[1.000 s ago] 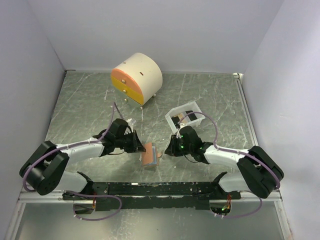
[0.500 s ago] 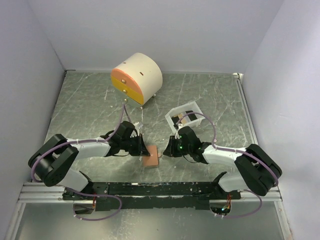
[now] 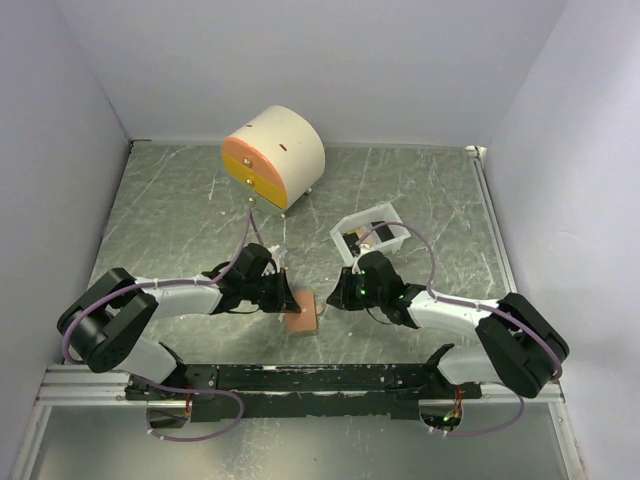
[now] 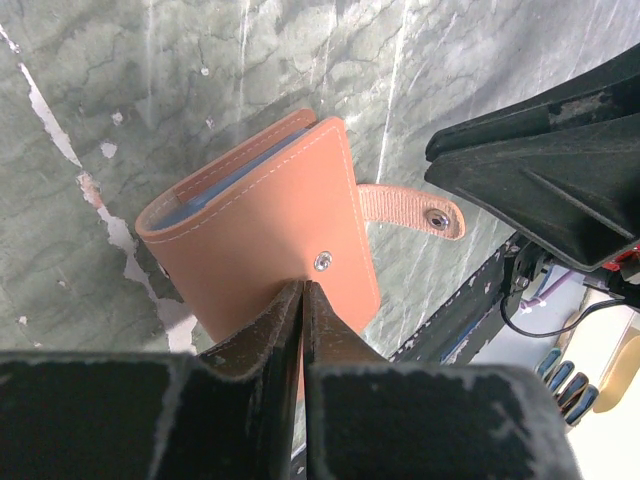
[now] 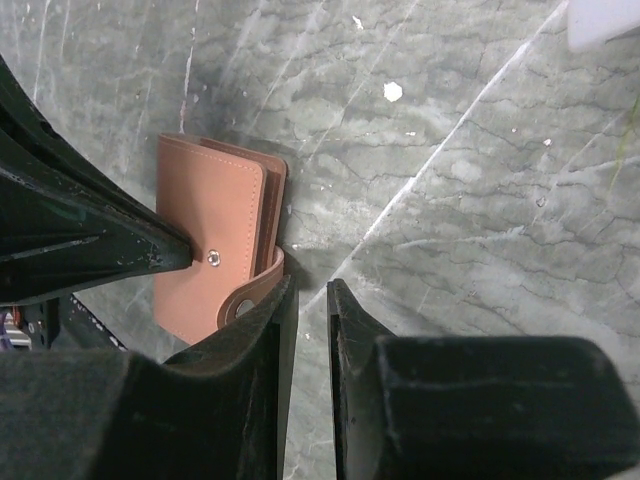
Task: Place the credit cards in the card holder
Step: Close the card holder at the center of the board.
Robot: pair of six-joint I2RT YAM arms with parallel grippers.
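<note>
Our left gripper (image 4: 303,292) presses on the cover of the card holder (image 4: 260,240), near the front edge of the table (image 3: 420,190). Our right gripper (image 5: 311,295) stands narrowly parted and empty.

Matt leather-look card holder (image 4: 260,240), stitched edges, metal snap (image 4: 322,261); table (image 5: 450,150) scuffed, marbled, slightly glossy.

Pink card holder (image 3: 301,321) on table (image 3: 440,190)

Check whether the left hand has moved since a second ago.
Yes. In the top view the left hand has shifted slightly right, away from the left wall, ending more nearly below the drawer cabinet, at the card holder.
</note>
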